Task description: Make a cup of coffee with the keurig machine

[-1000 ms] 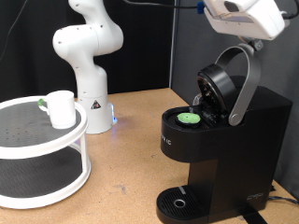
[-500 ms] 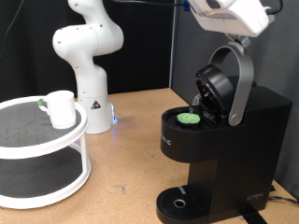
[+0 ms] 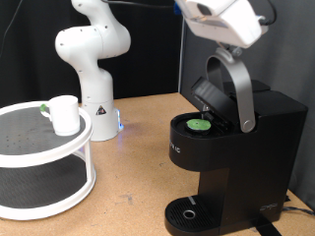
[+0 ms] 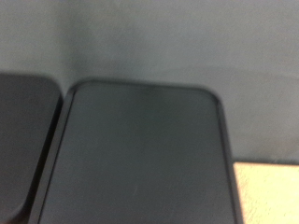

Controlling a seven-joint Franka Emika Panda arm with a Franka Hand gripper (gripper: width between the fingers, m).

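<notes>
Quick status from my remote seat, going left to right in the exterior view. Far left there's the two-tier white round shelf (image 3: 69, 147), and the cup (image 3: 65, 114) is sitting on its top tier, nowhere near the machine. There's a small green thing (image 3: 44, 108) just beside the cup, too small for me to call. Behind the shelf stands the lower part of the white robot arm (image 3: 91, 54), the same one that's working at the machine.

Over on the right is the keurig machine (image 3: 241, 157). Its lid handle (image 3: 236, 88) is up, the brew head is open, and a green-topped pod (image 3: 200, 124) is seated in the chamber. So I'd say the pod is loaded. The drip base (image 3: 187, 213) at the bottom has nothing on it.

The gripper (image 3: 228, 39) is at the top of the frame, right on the top of the lid handle. I honestly can't tell whether the fingers are clamped or spread; they're hidden behind the hand. The wrist view is just a blurry dark panel, no help.

My read: lid not closed, cup not placed, no brewing started.
</notes>
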